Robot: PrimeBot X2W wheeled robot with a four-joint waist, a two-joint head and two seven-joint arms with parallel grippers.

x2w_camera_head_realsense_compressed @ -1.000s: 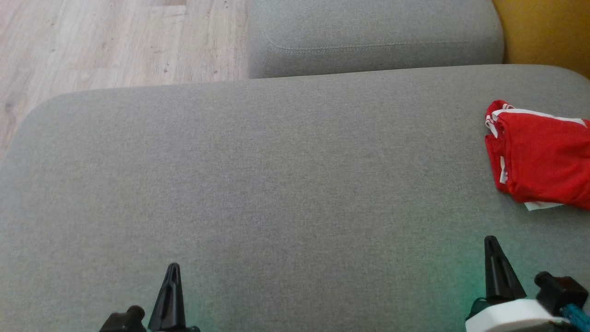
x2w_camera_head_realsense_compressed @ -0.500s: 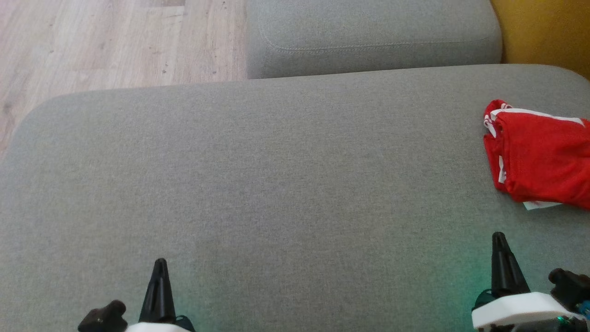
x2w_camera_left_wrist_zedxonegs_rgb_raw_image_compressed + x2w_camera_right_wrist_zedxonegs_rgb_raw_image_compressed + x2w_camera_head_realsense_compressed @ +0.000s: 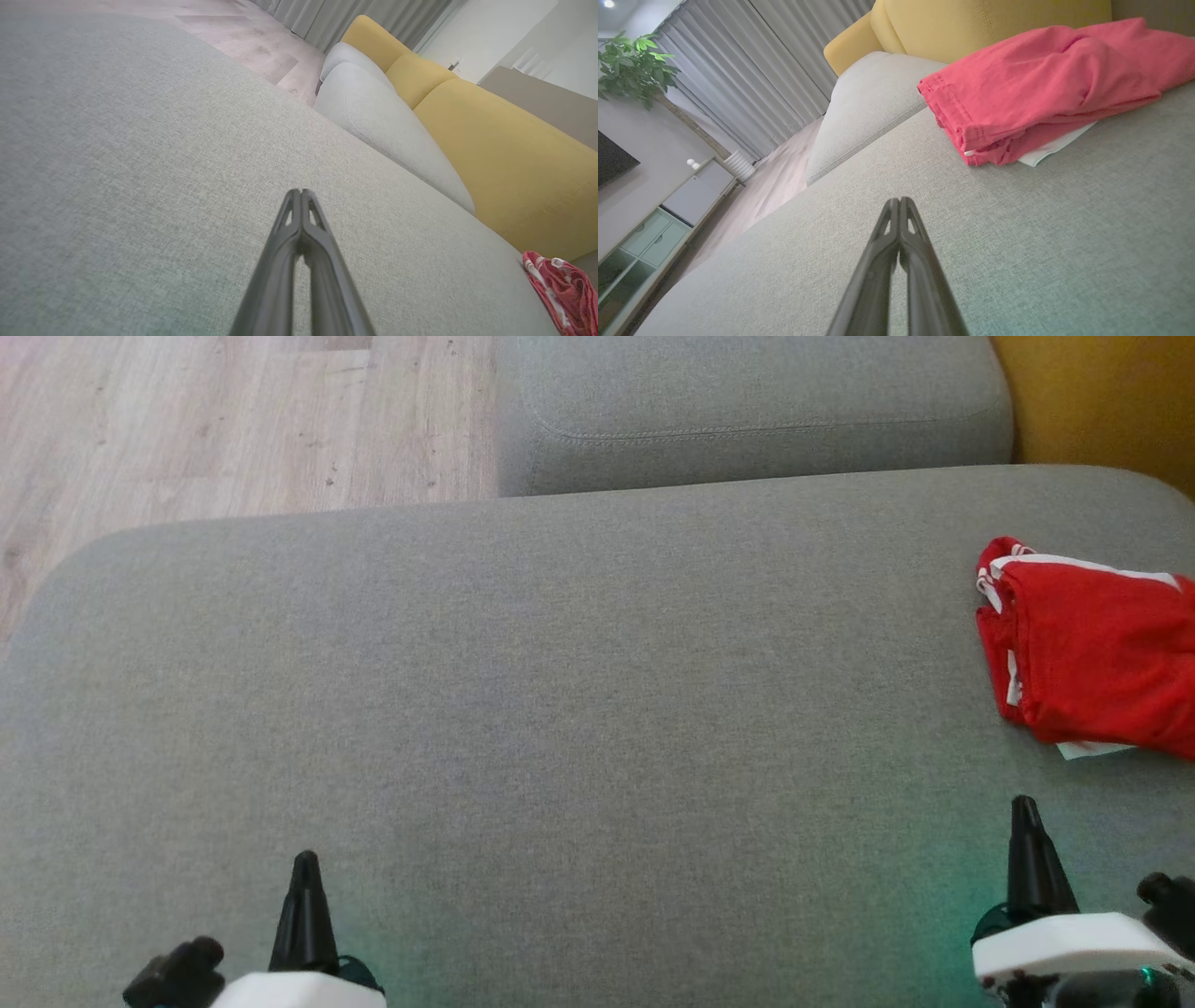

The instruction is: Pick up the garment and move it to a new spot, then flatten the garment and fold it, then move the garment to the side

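Observation:
The garment (image 3: pixel 1092 653) is a red piece with white trim, folded into a compact stack at the right edge of the grey sofa seat (image 3: pixel 579 691). It also appears in the right wrist view (image 3: pixel 1045 84) and small at the lower right of the left wrist view (image 3: pixel 563 291). My right gripper (image 3: pixel 1024 807) stands a little in front of the garment, fingers pressed together and holding nothing. My left gripper (image 3: pixel 304 861) is far off at the lower left, likewise shut and empty. In each wrist view the two fingertips meet at a point (image 3: pixel 301 192) (image 3: pixel 899 200).
A second grey cushion (image 3: pixel 756 411) adjoins the seat at the back. Yellow backrest cushions (image 3: pixel 504 154) run along the right. Wooden floor (image 3: pixel 215 420) lies beyond the seat's rounded back left corner. Curtains, a plant and a low cabinet (image 3: pixel 668 210) stand further off.
Both grippers have drawn slightly apart: the left one toward the left, the right one toward the right. The garment has not moved on the seat.

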